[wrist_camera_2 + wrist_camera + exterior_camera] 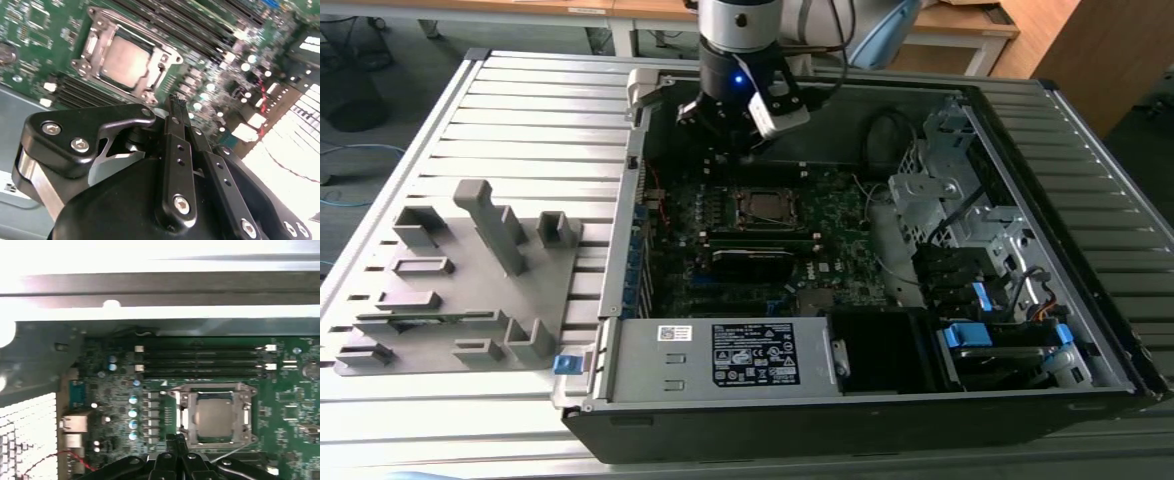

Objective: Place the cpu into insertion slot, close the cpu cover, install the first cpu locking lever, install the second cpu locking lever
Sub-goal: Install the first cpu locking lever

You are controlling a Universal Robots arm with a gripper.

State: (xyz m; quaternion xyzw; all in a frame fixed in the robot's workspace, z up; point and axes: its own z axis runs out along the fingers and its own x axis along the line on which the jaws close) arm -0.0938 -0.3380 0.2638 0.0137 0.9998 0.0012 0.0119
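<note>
The robot arm reaches down into an open computer case (630, 180) that lies on a grey table (520, 110) made of long strips. The hand (731, 140) hangs over the green board (834, 225), near the far wall of the case and a little way from the insertion slot (744, 206).

In both wrist views the black fingers (176, 125) look pressed together at the tips, with no gap. The hand (176, 102) has nothing in it. It touches nothing on the board.

The cpu (215, 415) already sits flat in the slot, with its dull silver top facing up. The cpu cover (215, 389) lies down around it like a thin metal frame, and the cpu (125, 57) shows through the square window. The tips of the hand (175, 438) are just beside one corner of the frame. I cannot tell if the thin locking levers are hooked down, because they are hard to make out.

Long black memory slots (200, 362) run next to the slot. On the exterior view's left, a grey block with slots and posts (454, 290) rests on the table beside the case.
</note>
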